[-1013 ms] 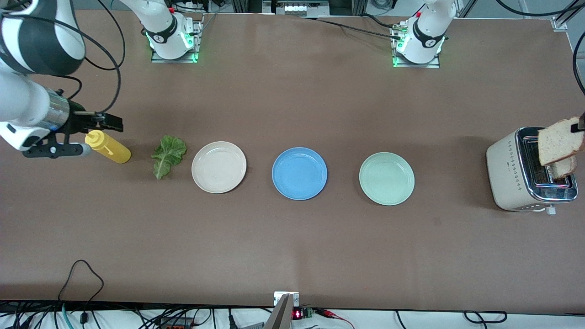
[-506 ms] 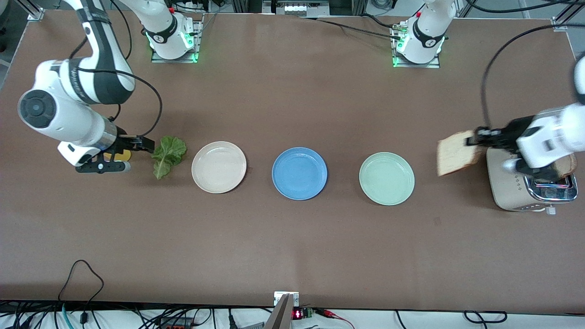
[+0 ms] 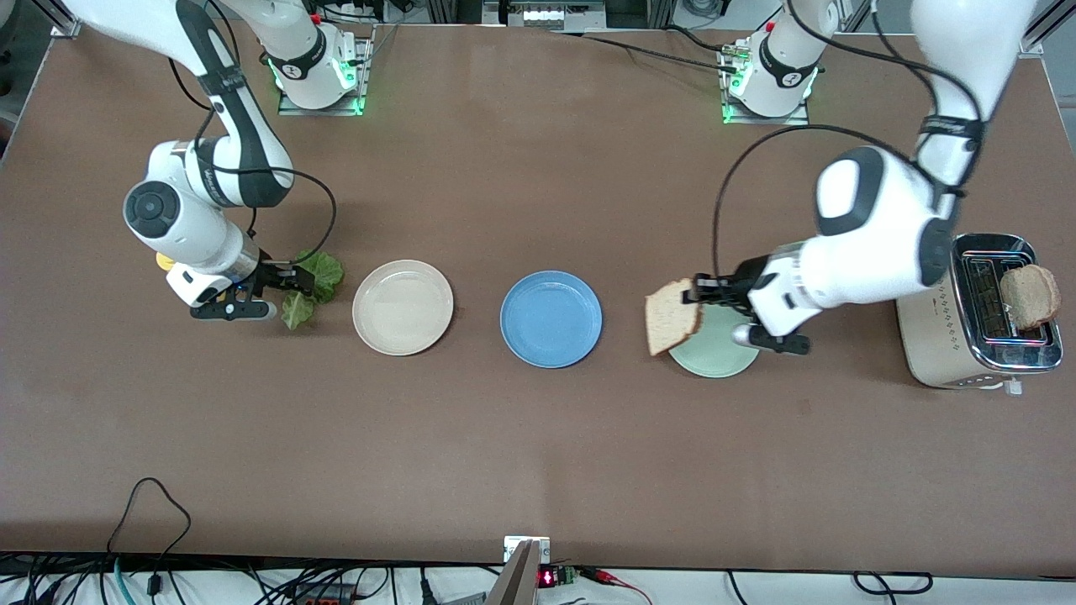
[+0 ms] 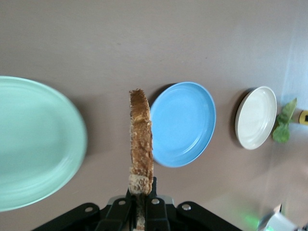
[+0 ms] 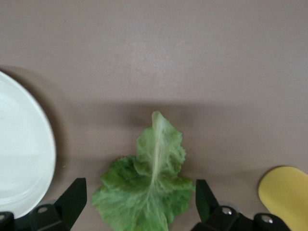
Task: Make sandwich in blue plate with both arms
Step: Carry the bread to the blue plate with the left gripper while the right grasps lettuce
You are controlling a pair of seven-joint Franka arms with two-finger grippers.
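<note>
Two glossy white arms reach over the brown table. The round medium-blue plate lies bare between a cream-white plate and a mint-green plate. The left gripper, over the green plate's edge, pinches a tan bread slice upright. The right gripper straddles the green lettuce leaf, fingers wide apart.

The left gripper clamps a bread slice over the mint-green plate, at its 9 o'clock edge, with the blue plate beside. The right gripper hangs spread over the lettuce leaf. A second slice stands in the toaster.
</note>
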